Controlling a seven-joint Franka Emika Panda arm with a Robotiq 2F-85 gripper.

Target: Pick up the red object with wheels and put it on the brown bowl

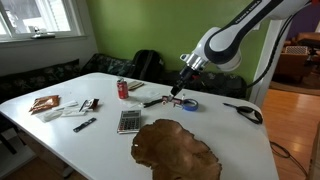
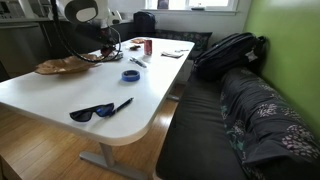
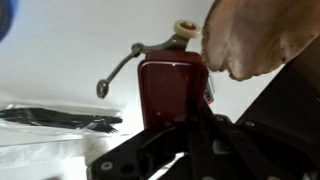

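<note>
The red object with wheels [image 3: 172, 92] fills the middle of the wrist view, a dark red block held between my dark gripper fingers [image 3: 180, 125]. In an exterior view my gripper [image 1: 181, 90] hangs just above the table, behind the brown bowl [image 1: 176, 149] and next to the blue ring [image 1: 189, 104]. The bowl's wavy rim shows at the top right of the wrist view [image 3: 262, 35]. In an exterior view the gripper [image 2: 108, 46] sits past the bowl [image 2: 60, 66]. A cream wheel shows at the top of the wrist view.
A calculator [image 1: 128, 121], a red soda can [image 1: 123, 89], a black pen [image 1: 154, 101] and papers [image 1: 62, 108] lie left of the gripper. Sunglasses [image 1: 243, 112] lie near the table's end. A grey metal crank with a cream wheel [image 3: 150, 50] sticks out from the red block in the gripper. A backpack [image 2: 228, 50] sits on the couch.
</note>
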